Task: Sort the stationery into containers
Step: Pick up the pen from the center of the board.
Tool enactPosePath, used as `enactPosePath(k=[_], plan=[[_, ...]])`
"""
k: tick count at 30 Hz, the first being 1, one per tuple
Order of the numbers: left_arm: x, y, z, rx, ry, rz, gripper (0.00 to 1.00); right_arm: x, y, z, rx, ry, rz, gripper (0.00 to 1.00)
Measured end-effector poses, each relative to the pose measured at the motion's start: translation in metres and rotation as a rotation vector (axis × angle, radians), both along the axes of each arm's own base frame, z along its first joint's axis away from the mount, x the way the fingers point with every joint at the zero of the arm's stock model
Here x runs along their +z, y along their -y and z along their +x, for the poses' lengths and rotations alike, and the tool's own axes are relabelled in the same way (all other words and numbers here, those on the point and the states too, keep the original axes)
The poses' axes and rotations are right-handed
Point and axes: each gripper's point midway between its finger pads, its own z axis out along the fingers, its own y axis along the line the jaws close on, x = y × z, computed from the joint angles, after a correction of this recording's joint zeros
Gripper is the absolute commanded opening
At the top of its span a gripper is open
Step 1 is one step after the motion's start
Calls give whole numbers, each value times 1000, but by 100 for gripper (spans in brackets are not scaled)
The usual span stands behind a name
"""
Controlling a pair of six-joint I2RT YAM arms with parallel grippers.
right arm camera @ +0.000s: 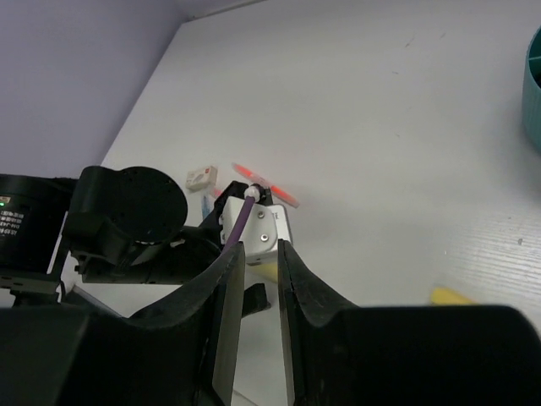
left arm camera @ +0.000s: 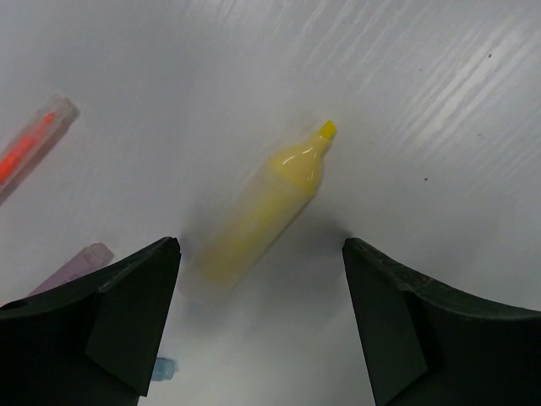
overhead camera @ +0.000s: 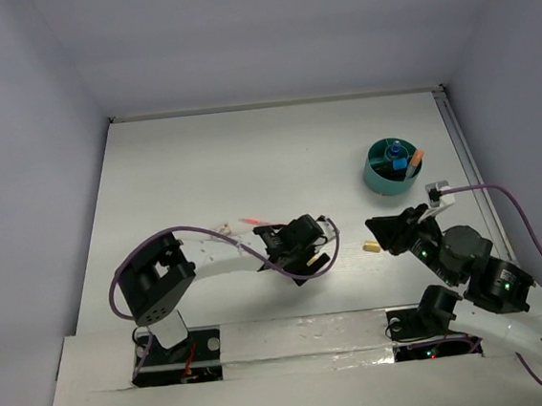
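A yellow highlighter (left arm camera: pixel 262 211) lies on the white table between the wide-open fingers of my left gripper (left arm camera: pixel 260 254), which hovers just above it without touching. In the top view this gripper (overhead camera: pixel 299 248) hides part of the highlighter. An orange pen (left arm camera: pixel 34 144) and a purple marker (left arm camera: pixel 72 266) lie to its left. The teal cup (overhead camera: pixel 390 166) stands at the back right and holds a blue and an orange piece. My right gripper (overhead camera: pixel 381 229) is empty, with only a narrow gap between its fingers (right arm camera: pixel 262 254). A short yellow piece (overhead camera: pixel 372 246) lies just below it.
The orange pen (overhead camera: pixel 254 222) and a small white piece (overhead camera: pixel 223 229) lie behind the left gripper. A blue bit (left arm camera: pixel 165 368) shows by the left finger. The cup's rim (right arm camera: pixel 532 85) is at the right wrist view's right edge. Grey walls enclose the table.
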Motion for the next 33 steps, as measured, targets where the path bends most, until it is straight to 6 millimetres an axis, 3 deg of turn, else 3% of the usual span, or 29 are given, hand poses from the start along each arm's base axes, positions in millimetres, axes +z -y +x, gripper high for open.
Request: enactPosePath(k=[5, 8, 9, 17, 21, 22, 23, 24, 29, 33], plan=[[-3, 3, 8, 10, 16, 17, 73, -12, -5, -2, 27, -24, -28, 27], [-4, -1, 13, 21, 15, 23, 65, -13, -7, -3, 39, -26, -28, 26], [-6, -2, 14, 27, 9, 24, 58, -13, -7, -4, 43, -26, -27, 26], [-8, 4, 14, 20, -26, 16, 31, -11, -6, -5, 44, -18, -15, 25], [-8, 4, 14, 13, -30, 20, 0, -13, -4, -4, 34, -19, -17, 27], [-8, 4, 14, 12, -30, 19, 0, -14, -4, -4, 32, -21, -19, 28], [-8, 4, 14, 11, -30, 19, 0, -14, -4, -3, 28, -23, -21, 32], [-8, 4, 14, 11, -30, 19, 0, -15, -4, -3, 24, -26, -22, 44], [-2, 6, 13, 14, -29, -2, 0, -26, -7, 4, -1, -62, -54, 61], [33, 16, 16, 31, 5, -114, 0, -40, -10, 8, -15, -87, -69, 71]])
